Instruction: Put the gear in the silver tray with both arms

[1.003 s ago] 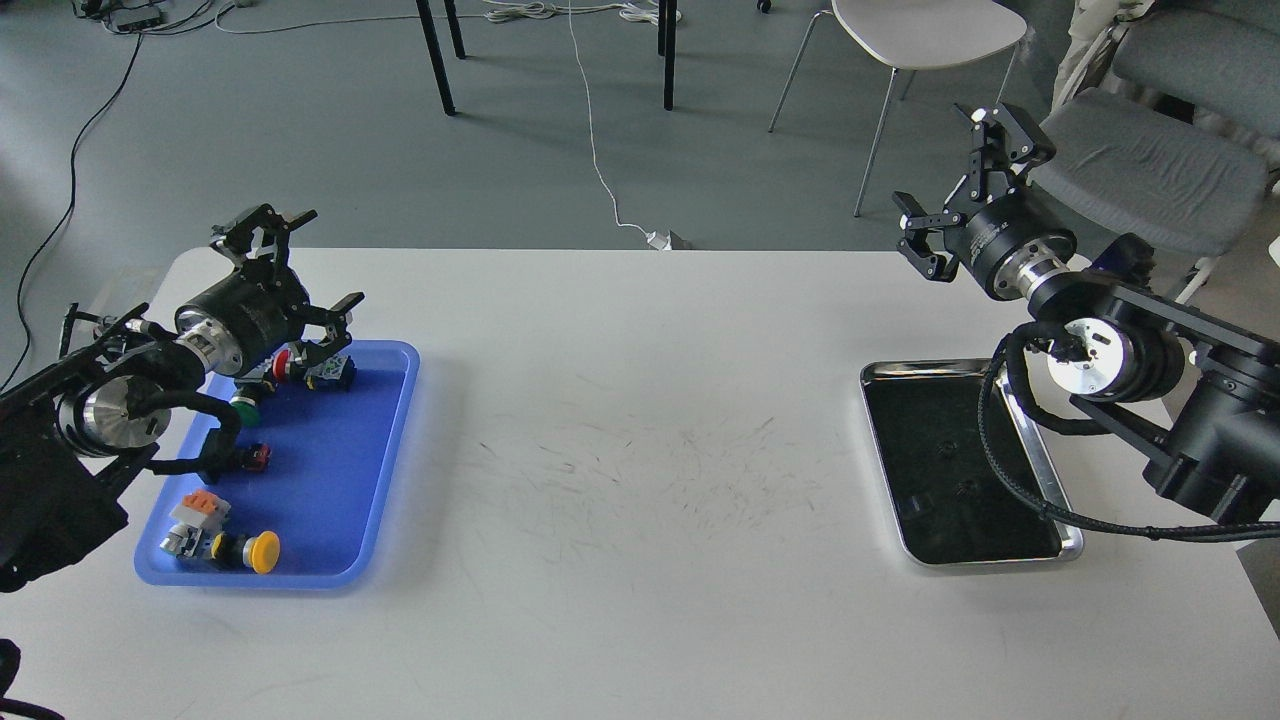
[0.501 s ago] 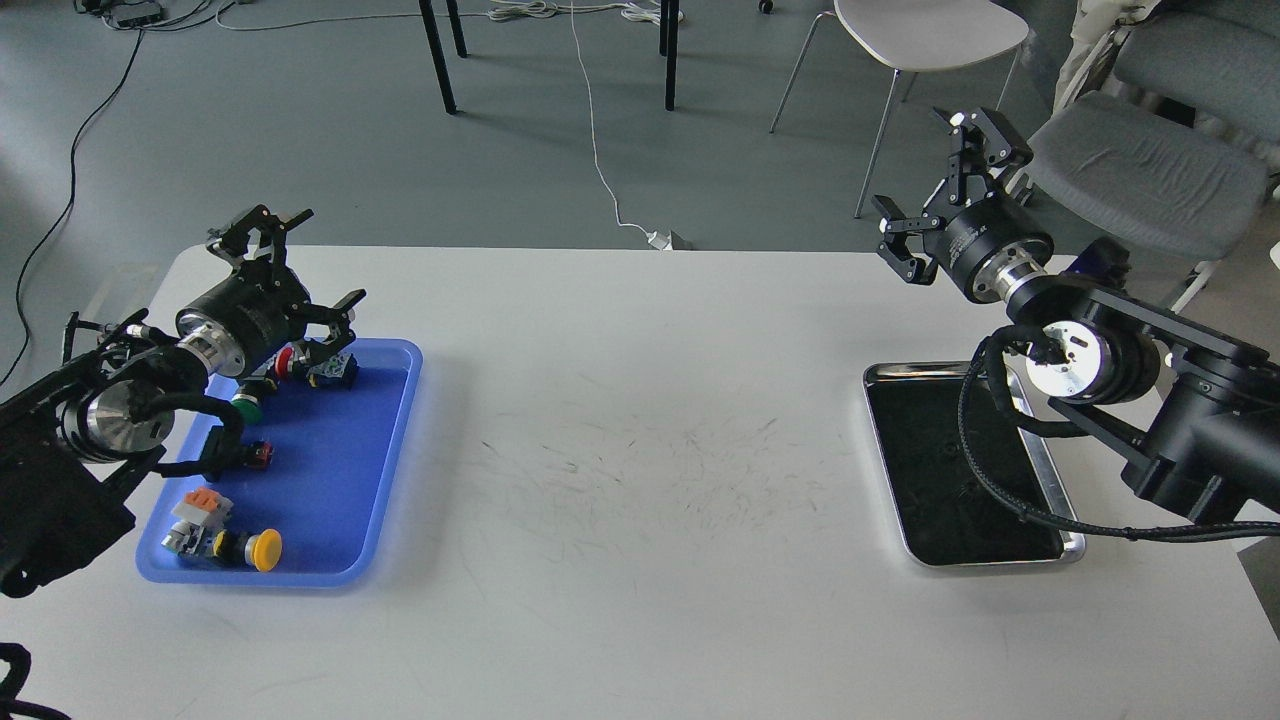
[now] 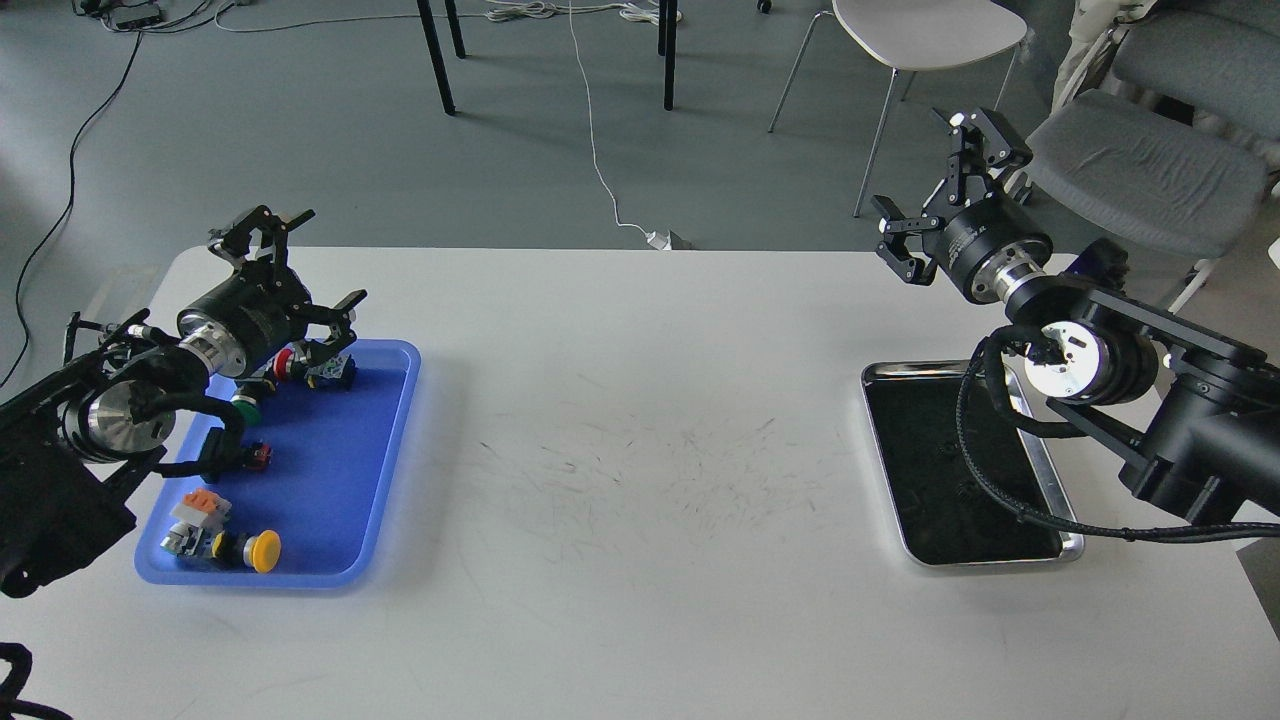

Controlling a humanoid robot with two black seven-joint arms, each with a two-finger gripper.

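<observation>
Black two-finger jaws on both arms stand wide apart and hold nothing. The left gripper (image 3: pixel 290 262) hangs just above the far end of the blue tray (image 3: pixel 385 480), with the red button (image 3: pixel 284 362) and a small patterned block (image 3: pixel 333 371) directly below its lower finger. The right gripper (image 3: pixel 940 190) is raised well clear of the table (image 3: pixel 640 560), beyond the far rim of the silver tray (image 3: pixel 1070 545) and pointing up and away from it.

Change over the last second: the right gripper has shifted slightly to the left, then settled; the left gripper has barely shifted. Judgement: the right arm is clearing the drop zone while the left arm hovers still and empty, so the task is at its opening step and no part has yet been moved.

Task items lie below and behind the left jaws, toward the robot: a green button (image 3: pixel 244 409), a small red-and-black part (image 3: pixel 257 455), an orange-topped grey block (image 3: pixel 199 508) and a yellow button (image 3: pixel 262 551). Which of these counts as the gear cannot be told.

The silver tray lies below and nearer than the right jaws, well apart from the blue tray. Its long axis runs from the robot toward the far table edge, slightly skewed. Its dark base appears bare; the right arm's cable crosses over it.
</observation>
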